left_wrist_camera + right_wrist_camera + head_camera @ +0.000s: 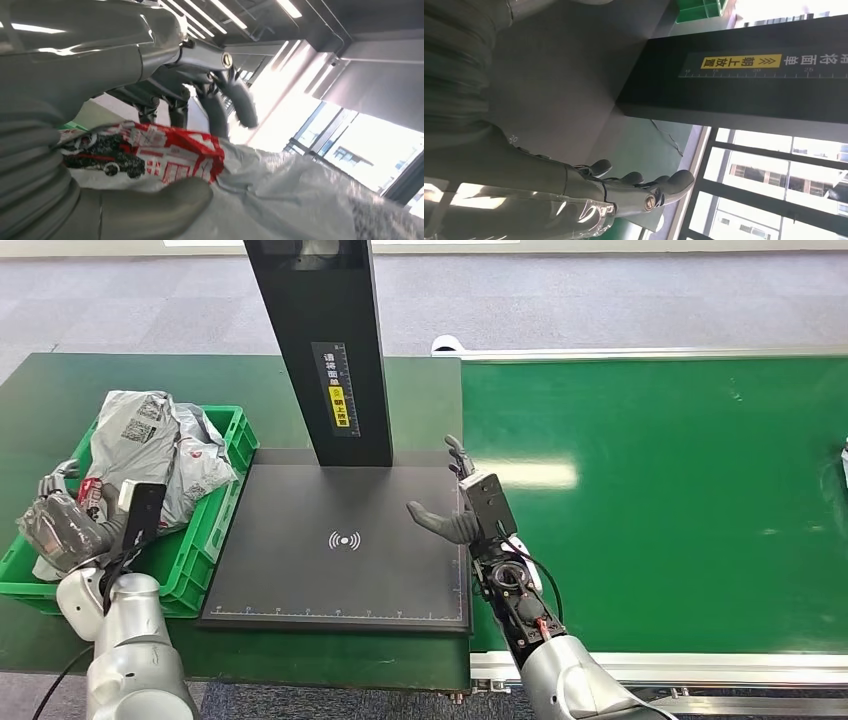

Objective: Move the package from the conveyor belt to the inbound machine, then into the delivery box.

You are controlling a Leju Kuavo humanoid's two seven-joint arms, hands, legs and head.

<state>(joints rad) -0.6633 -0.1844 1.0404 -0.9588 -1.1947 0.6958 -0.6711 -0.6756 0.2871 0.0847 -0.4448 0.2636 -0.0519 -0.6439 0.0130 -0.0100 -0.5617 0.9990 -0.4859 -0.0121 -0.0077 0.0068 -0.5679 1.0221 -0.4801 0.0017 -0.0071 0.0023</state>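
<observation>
Resting under the left robot hand [60, 502], the package [150, 445].

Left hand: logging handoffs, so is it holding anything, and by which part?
The left hand holds nothing; it is open by the red-printed end of a grey package in the green bin. The right hand holds nothing.

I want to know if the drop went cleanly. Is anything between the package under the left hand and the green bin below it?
Only other packages. The left hand is open and empty over the near end of the green bin, where a pile of grey mailers already lies. The package already lies on that pile.
</observation>
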